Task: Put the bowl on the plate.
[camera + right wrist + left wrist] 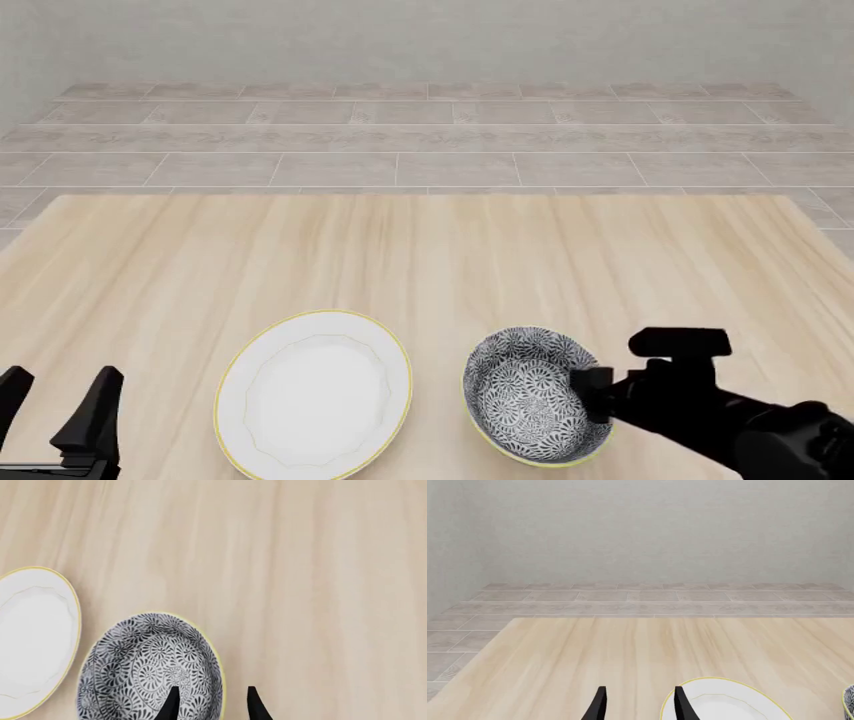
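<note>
Wooden table (427, 250) is supporting the bowl (531, 395) just right of the plate (315, 392); right gripper (212, 702) is straddling the bowl's right rim, fingers apart; left gripper (60, 405) is idling, spread.

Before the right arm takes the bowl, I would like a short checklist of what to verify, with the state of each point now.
1. Right pincer open: ok, its fingers stand apart.
2. Fingers straddle the rim of the bowl: ok in the right wrist view, one finger over the patterned inside, one outside the rim.
3. Fingers low enough to grip the wall: cannot tell, depth is not clear.
4. Plate free to receive the bowl: ok, nothing lies on it.
5. Bowl and plate apart: ok, a strip of table shows between them.
6. Left pincer out of the path: ok, open, left of the plate.
</note>
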You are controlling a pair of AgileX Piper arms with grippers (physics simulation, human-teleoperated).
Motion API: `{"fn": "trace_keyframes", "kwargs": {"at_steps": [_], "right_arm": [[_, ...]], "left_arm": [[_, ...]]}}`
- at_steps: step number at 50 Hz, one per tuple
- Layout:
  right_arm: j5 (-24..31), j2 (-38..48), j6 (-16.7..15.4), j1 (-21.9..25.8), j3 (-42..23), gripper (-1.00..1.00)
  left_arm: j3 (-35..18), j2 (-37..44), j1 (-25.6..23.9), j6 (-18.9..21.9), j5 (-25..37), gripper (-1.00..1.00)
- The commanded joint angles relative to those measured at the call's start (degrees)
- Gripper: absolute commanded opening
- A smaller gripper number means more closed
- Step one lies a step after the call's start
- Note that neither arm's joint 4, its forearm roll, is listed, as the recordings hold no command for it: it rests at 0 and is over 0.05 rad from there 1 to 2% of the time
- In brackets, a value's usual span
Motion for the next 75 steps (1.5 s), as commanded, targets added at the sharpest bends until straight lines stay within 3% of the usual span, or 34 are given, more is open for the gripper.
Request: {"fn": "trace_keyframes", "kwargs": {"at_steps": [1,26,50,51,75], "right_arm": [[-3.2,2.7,0.5,0.3,1.0,1.00],[-7.1,6.2,1.9,1.2,2.2,1.00],[-5.6,5.2,1.9,1.0,1.6,1.00],[-5.7,5.3,2.0,0.9,1.6,-1.00],[-4.2,2.6,1.8,-0.9,2.2,-1.00]], "left_arm": [[0.0,0.0,0.0,0.0,0.0,1.00],[0.0,0.0,0.0,0.0,0.0,1.00],[0.0,0.0,0.0,0.0,0.0,1.00],[0.0,0.0,0.0,0.0,0.0,1.00],[0.0,0.0,0.0,0.0,0.0,1.00]]}}
